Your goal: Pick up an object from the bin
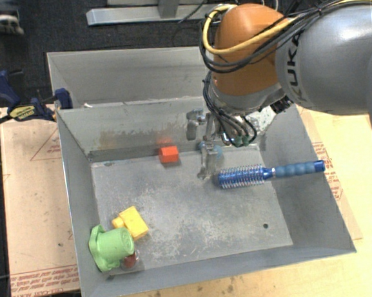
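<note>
Camera view from above has the gripper (207, 163) hanging low near the bin's back wall, and honestly can't tell if it's apart or together. Just beside it, on the view's right, lies a blue plastic hairbrush with a bristly round head (243, 176), handle pointing away from it. It looks light and stiff, but the bristles would give, so the bare handle seems the better grab. A small orange cube (169, 154) sits near its other side. The grey metal bin floor (199, 221) is flat and scuffed, with plenty of room around.
</note>
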Motion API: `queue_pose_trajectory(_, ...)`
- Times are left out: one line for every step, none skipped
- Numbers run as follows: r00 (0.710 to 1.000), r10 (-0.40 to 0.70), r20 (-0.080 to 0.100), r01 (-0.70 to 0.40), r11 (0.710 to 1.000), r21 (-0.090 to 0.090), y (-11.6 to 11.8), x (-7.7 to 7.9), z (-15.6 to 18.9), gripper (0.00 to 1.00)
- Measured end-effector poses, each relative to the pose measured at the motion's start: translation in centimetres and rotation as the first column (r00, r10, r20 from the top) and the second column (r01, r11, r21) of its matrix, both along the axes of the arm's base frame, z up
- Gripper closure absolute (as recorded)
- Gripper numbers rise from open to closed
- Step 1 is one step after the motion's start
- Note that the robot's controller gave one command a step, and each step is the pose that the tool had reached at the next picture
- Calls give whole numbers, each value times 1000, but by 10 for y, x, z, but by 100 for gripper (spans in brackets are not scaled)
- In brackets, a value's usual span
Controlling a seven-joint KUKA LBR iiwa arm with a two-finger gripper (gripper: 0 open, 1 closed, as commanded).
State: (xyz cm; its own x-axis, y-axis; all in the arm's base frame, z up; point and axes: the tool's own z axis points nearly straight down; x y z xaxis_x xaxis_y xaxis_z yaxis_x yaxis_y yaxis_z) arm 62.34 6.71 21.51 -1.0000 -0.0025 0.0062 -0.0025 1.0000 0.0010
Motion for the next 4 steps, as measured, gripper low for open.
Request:
queue_pose_trajectory(999, -34, 11, 34, 999, 3, 18, 36, -144, 0)
queue_pose_trajectory(995, -101, 12, 101, 995, 2, 21, 34, -113, 0)
queue_pose_trajectory(895, -445, 8, 445, 895, 2, 30, 32, -107, 0)
queue_pose_trajectory(823, -567, 8, 567, 823, 2, 30, 31, -141, 0)
